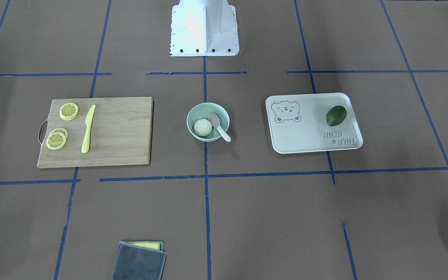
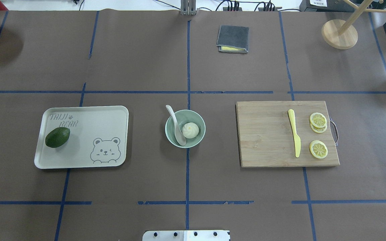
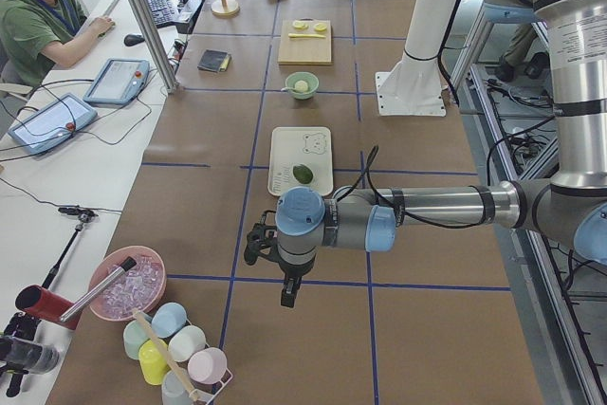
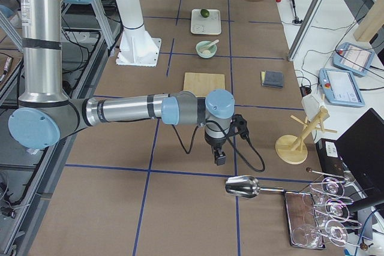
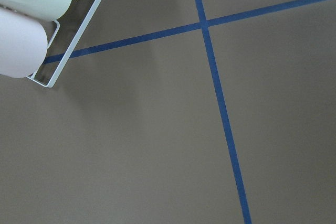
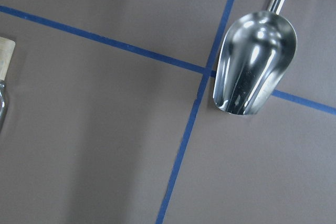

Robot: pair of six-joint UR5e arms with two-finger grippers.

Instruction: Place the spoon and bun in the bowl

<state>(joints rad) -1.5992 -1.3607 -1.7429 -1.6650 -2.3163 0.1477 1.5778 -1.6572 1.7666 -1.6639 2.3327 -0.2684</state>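
Currently I'm seeing one avocado [image 2: 57, 137] sitting on the tray [image 2: 89, 134]. Centre: one bowl [image 2: 198, 117] is holding one bun [image 2: 190, 130] and one spoon [image 2: 176, 127], handle pointing far-left over the rim, scoop down beside the bun. Three lemon slices [image 2: 318, 149], two overlapping, are lying by one knife [image 2: 294, 137]. Left gripper [image 3: 287, 293], right gripper [image 4: 220, 159]: both are open.

I see the white bun [image 2: 190, 130] and off-white spoon [image 2: 176, 126] inside the mint bowl [image 2: 199, 119], spoon handle over the rim.
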